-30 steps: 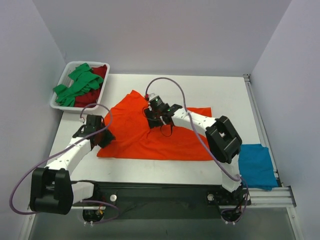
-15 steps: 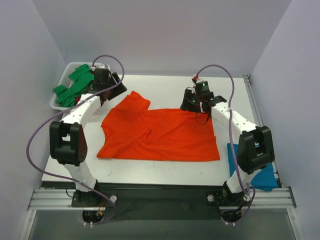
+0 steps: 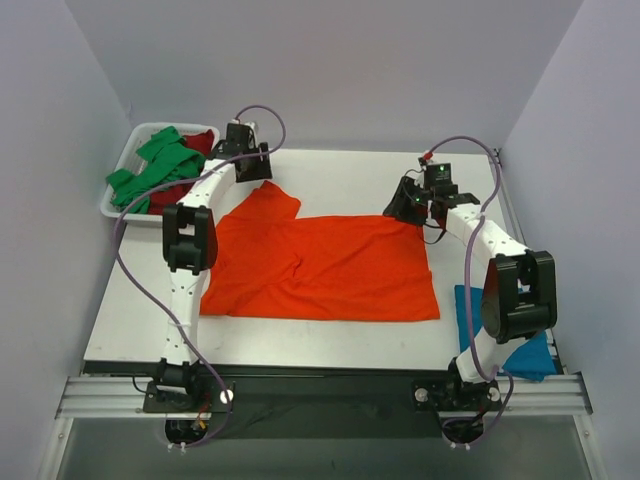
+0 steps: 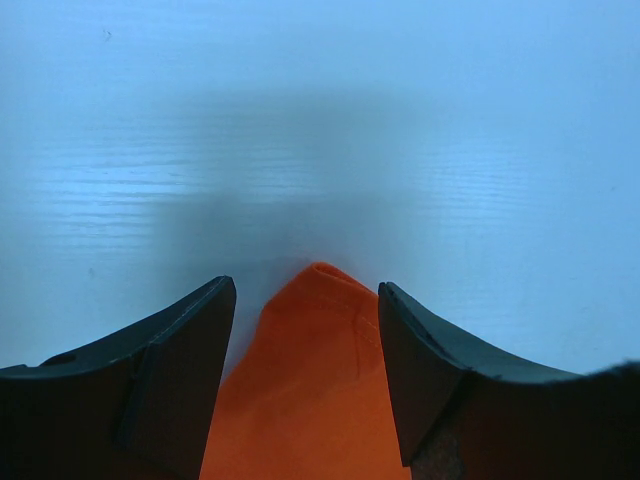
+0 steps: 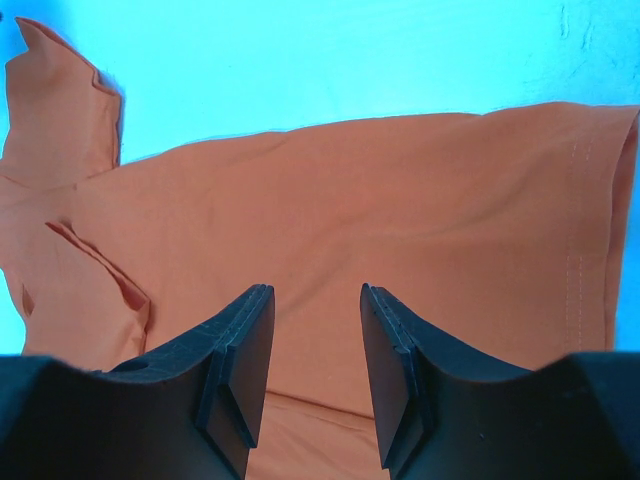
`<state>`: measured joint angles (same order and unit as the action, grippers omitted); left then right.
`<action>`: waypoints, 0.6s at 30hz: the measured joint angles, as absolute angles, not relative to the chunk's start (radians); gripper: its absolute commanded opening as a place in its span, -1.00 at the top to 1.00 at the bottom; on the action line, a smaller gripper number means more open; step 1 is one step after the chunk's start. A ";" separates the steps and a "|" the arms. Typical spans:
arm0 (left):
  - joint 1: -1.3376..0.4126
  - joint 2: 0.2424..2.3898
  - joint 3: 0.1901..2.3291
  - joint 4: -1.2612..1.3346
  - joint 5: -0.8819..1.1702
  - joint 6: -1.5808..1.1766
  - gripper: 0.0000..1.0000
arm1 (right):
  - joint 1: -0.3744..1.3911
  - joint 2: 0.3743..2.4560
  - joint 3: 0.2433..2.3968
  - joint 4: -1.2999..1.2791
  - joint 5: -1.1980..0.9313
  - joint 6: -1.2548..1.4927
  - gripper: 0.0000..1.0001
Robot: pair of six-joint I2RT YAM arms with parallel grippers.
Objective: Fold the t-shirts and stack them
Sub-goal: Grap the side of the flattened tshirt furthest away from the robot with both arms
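Note:
A bright orange t-shirt (image 3: 320, 265) lies spread flat mid-table, one sleeve pointing to the far left. My left gripper (image 3: 254, 168) is at that sleeve's tip, open, with the orange sleeve (image 4: 310, 390) lying loose just below its fingers (image 4: 180, 370). My right gripper (image 3: 406, 207) hovers over the shirt's far right corner, open, with orange cloth (image 5: 400, 190) below it and nothing clamped. A green t-shirt (image 3: 158, 165) and a dark red t-shirt (image 3: 203, 141) sit crumpled in the tray. A teal blue t-shirt (image 3: 528, 352) lies folded at the near right, partly behind the right arm.
A white tray (image 3: 140, 218) stands at the far left corner of the table, next to the left arm. Grey walls close in the back and both sides. A metal rail (image 3: 300, 395) runs along the near edge by the arm bases.
The left arm swung from the shirt's near left side to the far sleeve tip and opened. The right arm went from mid-shirt to the far right corner. The shirt now lies flatter.

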<state>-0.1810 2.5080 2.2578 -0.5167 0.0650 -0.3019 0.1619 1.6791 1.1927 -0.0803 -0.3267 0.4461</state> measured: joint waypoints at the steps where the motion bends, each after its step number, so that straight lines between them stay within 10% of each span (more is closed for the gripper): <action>1: -0.182 2.532 2.281 -0.530 0.067 -0.291 -0.38 | 0.158 1.679 1.186 -0.075 -0.331 0.447 0.20; 18: -0.220 2.568 2.289 -0.574 0.108 -0.229 0.38 | 0.096 1.679 1.151 -0.056 -0.358 0.458 0.21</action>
<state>-0.2199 2.5675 2.2894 -0.5735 0.1078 -0.2287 0.0963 1.6791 1.1511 -0.0555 -0.3580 0.4580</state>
